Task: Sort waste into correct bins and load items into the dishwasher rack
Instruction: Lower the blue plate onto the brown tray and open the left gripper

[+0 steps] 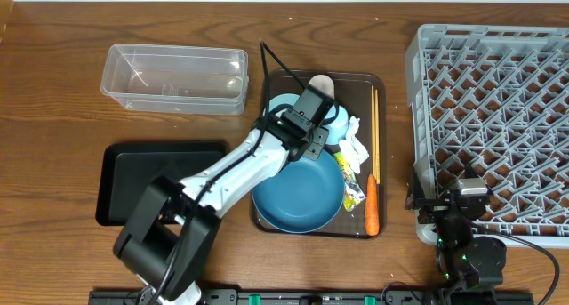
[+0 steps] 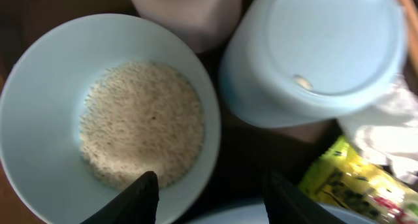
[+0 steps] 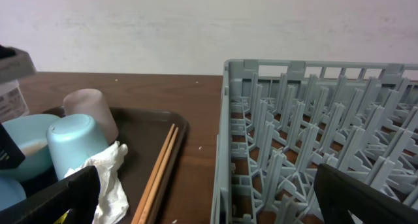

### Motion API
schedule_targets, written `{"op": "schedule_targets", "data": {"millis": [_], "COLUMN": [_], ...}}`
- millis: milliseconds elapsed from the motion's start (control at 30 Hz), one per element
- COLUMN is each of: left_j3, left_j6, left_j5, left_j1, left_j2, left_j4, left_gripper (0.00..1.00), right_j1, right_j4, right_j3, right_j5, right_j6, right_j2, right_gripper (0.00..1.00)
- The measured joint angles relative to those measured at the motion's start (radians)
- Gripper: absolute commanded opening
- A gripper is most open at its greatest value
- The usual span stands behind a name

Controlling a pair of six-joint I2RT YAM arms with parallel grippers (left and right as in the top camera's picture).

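My left gripper [image 2: 212,201] is open over the brown serving tray [image 1: 366,78], its left finger above the rim of the pale bowl [image 2: 39,87] holding white rice [image 2: 140,123]. It also shows in the overhead view [image 1: 307,127]. The light-blue cup [image 2: 313,48] stands upside down to the right, the white cup [image 2: 186,15] behind. The foil wrapper [image 2: 346,178] and tissue [image 2: 385,129] sit right. The dark-blue plate [image 1: 302,198], carrot [image 1: 372,212] and chopsticks [image 1: 374,132] lie on the tray. My right gripper [image 3: 209,198] is open beside the grey rack [image 1: 498,118].
A clear plastic tub [image 1: 175,78] stands at the back left. A shallow black tray [image 1: 133,172] lies at the front left, partly under my left arm. The rack's near wall [image 3: 225,139] is close to my right gripper.
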Motion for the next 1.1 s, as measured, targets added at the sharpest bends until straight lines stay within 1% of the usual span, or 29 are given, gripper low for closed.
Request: {"op": "schedule_targets", "data": {"millis": [467, 700, 1100], "left_j3": [0.0, 0.0, 0.0], "left_j6": [0.004, 0.004, 0.004], "left_j5": [-0.026, -0.028, -0.029], "left_j1": [0.023, 0.023, 0.023], "left_j2": [0.014, 0.076, 0.093], "left_j4": [0.086, 0.096, 0.12], "left_gripper": [0.52, 0.52, 0.52], "right_j1": [0.0, 0.0, 0.0], "right_j4": [0.0, 0.0, 0.0], "right_j3": [0.0, 0.0, 0.0], "right_j5": [0.0, 0.0, 0.0], "right_j6": [0.0, 0.0, 0.0], "right_j2": [0.0, 0.0, 0.0], "right_gripper": [0.99, 0.99, 0.99]}}
